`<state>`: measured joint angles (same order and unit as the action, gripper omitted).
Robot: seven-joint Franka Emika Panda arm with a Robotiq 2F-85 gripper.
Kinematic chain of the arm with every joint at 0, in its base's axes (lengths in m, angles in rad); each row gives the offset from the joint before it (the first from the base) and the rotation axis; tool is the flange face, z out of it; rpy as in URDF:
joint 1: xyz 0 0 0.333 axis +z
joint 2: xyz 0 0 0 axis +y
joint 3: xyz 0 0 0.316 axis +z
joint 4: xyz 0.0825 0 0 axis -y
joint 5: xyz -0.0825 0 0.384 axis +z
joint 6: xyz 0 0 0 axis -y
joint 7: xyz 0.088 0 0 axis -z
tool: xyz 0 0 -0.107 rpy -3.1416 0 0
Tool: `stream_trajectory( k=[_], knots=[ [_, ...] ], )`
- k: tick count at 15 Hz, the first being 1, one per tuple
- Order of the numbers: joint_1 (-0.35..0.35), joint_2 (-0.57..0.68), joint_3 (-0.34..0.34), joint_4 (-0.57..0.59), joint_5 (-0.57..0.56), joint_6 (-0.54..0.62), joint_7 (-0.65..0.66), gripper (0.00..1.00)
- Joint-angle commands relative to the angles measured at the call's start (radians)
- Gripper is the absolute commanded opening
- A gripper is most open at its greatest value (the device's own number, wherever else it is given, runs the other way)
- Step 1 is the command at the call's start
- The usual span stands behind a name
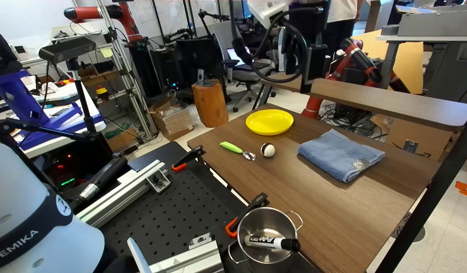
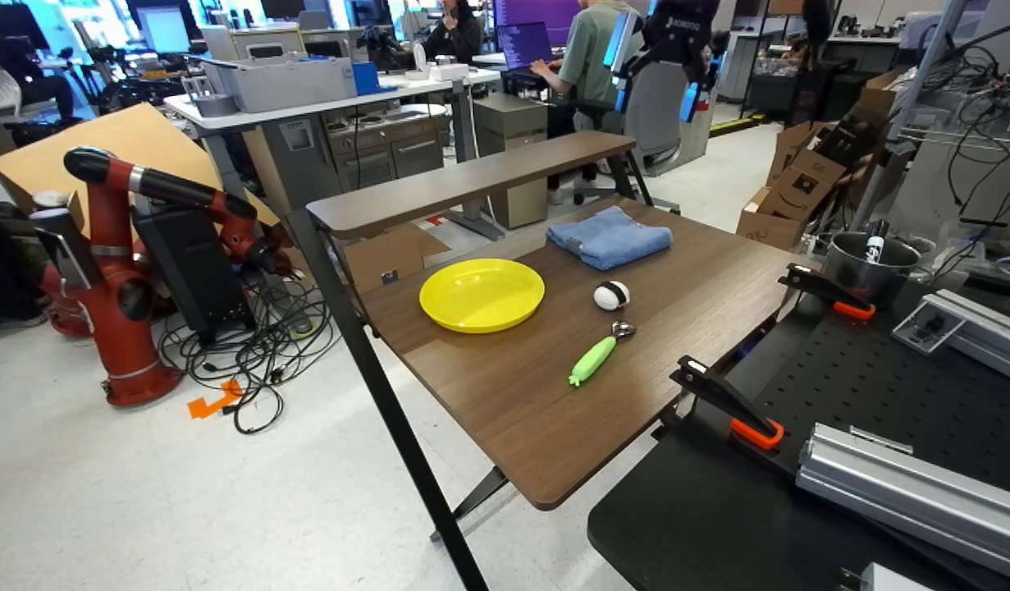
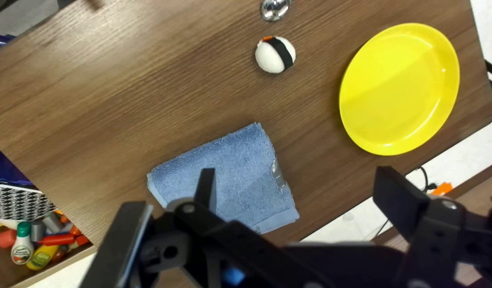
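Blue terry cloth (image 3: 246,168), folded into a nubby rectangle, lies on the brown wood-grained tabletop (image 3: 110,136) below my black pincer (image 3: 297,182), which gapes wide; a glossy, round yellow plate (image 3: 399,88) sits nearby.

Crops the green-handled utensil (image 3: 274,9) to its metal end at the wrist view's top edge; hides part of the blue towel (image 3: 240,172) behind the jaws. In an exterior view, conceals the lower end of the marker (image 2: 875,245) inside the pot (image 2: 886,283).
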<state>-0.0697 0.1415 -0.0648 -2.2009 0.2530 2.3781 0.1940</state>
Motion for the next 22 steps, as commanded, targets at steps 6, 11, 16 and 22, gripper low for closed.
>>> stream_trajectory(
  k=[6,11,16,22],
  knots=[
    [-0.036,0.276,-0.009,0.272,0.046,-0.003,0.032,1.0],
    [-0.072,0.411,-0.004,0.408,0.053,-0.037,0.027,1.0],
    [-0.083,0.519,-0.005,0.496,0.047,-0.01,0.046,1.0],
    [-0.066,0.64,-0.015,0.558,0.026,0.0,0.086,1.0]
  ],
)
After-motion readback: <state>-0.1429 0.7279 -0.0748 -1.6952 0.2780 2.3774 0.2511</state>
